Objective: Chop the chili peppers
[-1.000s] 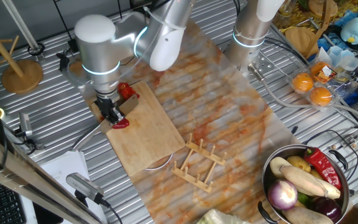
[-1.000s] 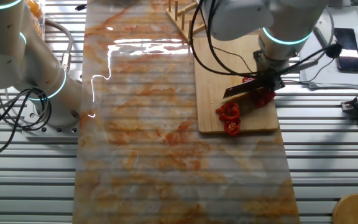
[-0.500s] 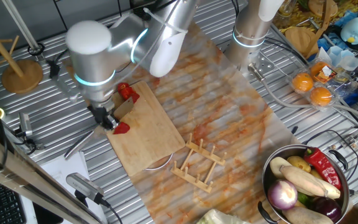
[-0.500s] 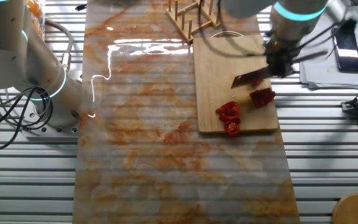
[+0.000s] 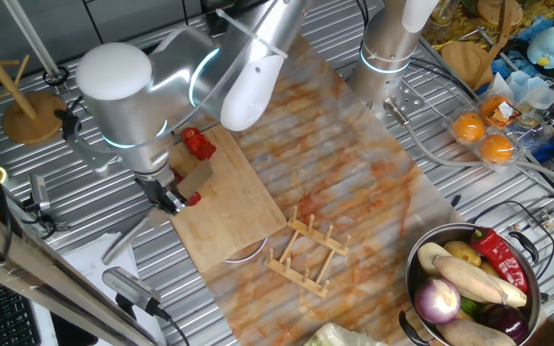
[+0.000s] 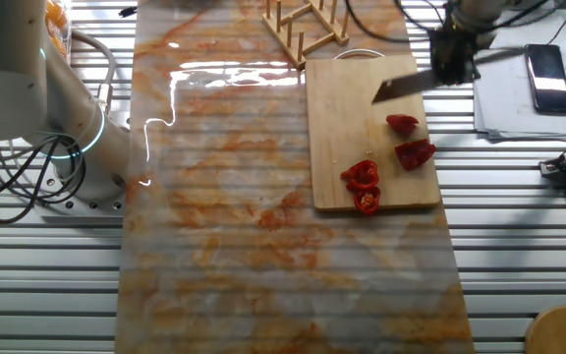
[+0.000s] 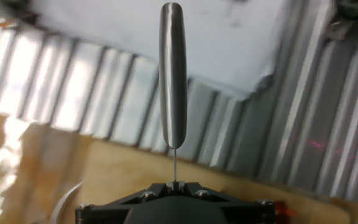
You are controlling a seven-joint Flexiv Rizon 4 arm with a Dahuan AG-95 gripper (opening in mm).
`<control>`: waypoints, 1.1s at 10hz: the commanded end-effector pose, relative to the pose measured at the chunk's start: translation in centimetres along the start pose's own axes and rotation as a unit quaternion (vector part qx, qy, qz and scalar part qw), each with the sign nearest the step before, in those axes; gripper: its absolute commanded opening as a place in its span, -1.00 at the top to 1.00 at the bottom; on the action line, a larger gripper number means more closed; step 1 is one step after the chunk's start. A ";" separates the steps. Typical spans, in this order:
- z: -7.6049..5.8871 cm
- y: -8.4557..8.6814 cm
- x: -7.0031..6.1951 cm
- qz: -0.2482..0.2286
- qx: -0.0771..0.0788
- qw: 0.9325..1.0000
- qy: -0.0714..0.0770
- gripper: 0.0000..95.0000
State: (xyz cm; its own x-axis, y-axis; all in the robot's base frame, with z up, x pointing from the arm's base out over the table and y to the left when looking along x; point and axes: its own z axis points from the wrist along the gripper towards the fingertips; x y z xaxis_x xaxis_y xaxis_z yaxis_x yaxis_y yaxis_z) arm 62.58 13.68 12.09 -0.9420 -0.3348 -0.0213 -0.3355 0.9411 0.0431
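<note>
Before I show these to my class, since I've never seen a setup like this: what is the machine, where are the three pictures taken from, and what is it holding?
It is a robot arm at a metal table, ending in a two-finger gripper. Two pictures come from fixed cameras on different sides of the table; the third comes from a camera on the hand, looking along the fingers.

The gripper is shut on a knife, its blade over the far end of a wooden cutting board. The hand view shows its metal handle lengthwise.

On the board lie red chili pieces, already cut. Nearby are a wooden rack and a bowl of mixed vegetables.
</note>
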 end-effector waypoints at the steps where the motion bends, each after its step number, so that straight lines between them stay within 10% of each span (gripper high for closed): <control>1: -0.2 0.5 0.4 -0.007 -0.003 1.000 0.008 1.00; 6: -0.1 0.0 0.6 -0.040 0.025 0.999 -0.001 1.00; 11: -0.4 0.5 1.0 -0.071 0.006 0.997 -0.016 1.00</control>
State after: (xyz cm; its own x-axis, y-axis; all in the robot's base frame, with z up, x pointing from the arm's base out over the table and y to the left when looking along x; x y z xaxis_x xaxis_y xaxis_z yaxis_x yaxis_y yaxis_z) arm 61.86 13.93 12.28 -0.8814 -0.4689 -0.0567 -0.4704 0.8823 0.0162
